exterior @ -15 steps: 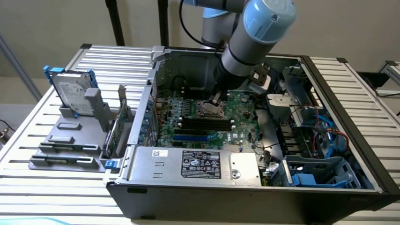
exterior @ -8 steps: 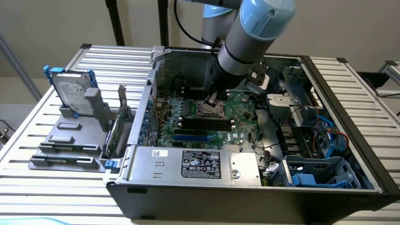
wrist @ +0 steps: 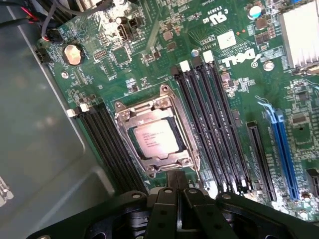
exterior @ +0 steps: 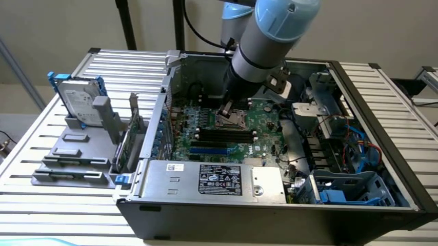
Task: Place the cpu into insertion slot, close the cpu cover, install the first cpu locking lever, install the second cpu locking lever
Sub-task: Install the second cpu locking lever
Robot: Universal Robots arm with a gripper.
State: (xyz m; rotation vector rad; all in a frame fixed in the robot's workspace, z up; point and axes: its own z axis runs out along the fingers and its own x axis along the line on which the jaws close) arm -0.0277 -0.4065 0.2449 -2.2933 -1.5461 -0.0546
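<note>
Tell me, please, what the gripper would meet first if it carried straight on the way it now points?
Probably the silvery metal cpu cover framing the square silver cpu; the shut gripper hangs by its near edge, though depth is unclear.

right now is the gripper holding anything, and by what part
Nothing is held. The gripper is shut and empty just above the socket; the cpu already sits in its slot with the cpu cover down around it.

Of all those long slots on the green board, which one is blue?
The long blue slot, which lies beyond the single black slot on the far side of the memory banks from the cpu. All the other long slots are black.
</note>
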